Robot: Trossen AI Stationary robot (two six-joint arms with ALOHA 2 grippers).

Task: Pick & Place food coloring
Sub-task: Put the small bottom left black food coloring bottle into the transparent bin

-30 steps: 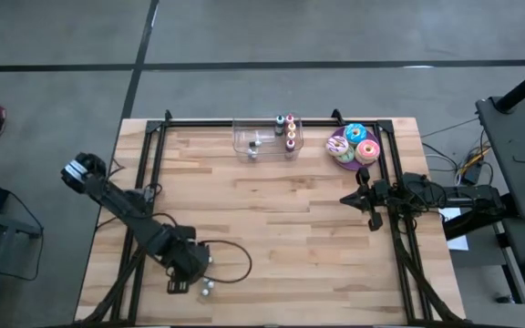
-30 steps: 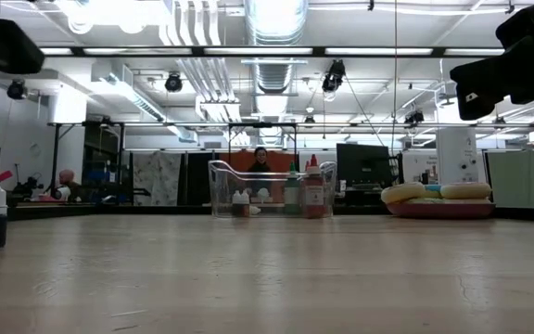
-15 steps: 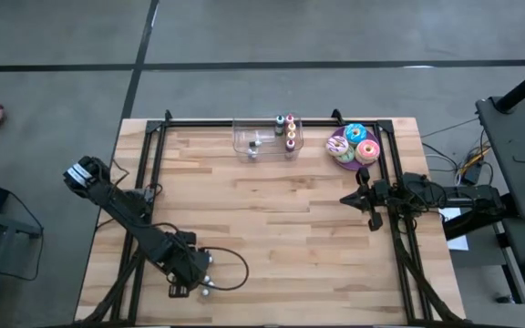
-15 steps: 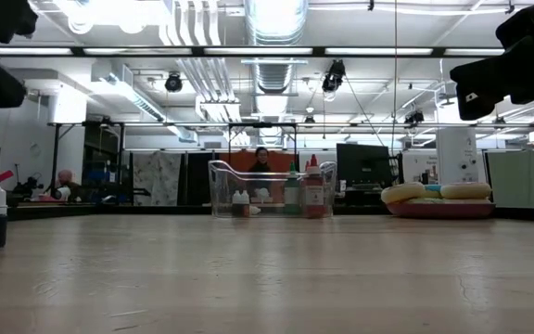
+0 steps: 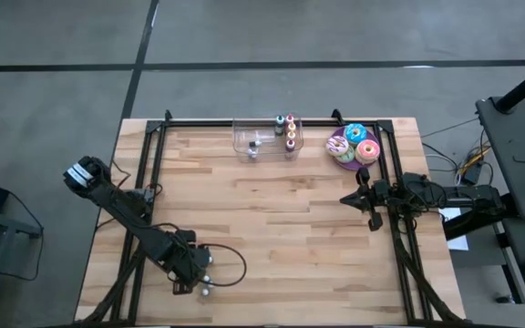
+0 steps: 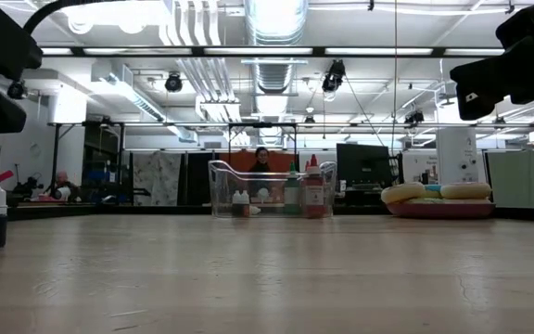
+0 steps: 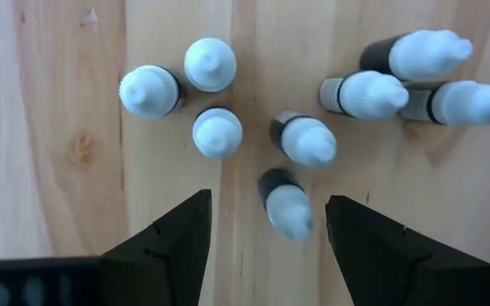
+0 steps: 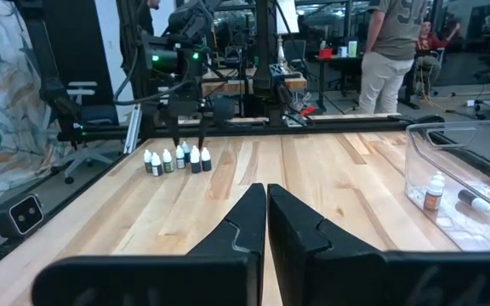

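Fingers of the left claw (image 7: 266, 225) stand spread, pointing straight down over white-capped food coloring bottles (image 7: 289, 201) clustered upright on the counter (image 5: 290, 210); one sits roughly between them. The right claw (image 8: 266, 217), shut, waits well apart.

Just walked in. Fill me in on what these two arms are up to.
The left pincer hangs open right above a cluster of small white-capped bottles near the table's front-left edge, gripping none. The right pincer waits shut at the right side. Across the table, a clear bin already holds a few bottles, beside a plate of doughnuts.
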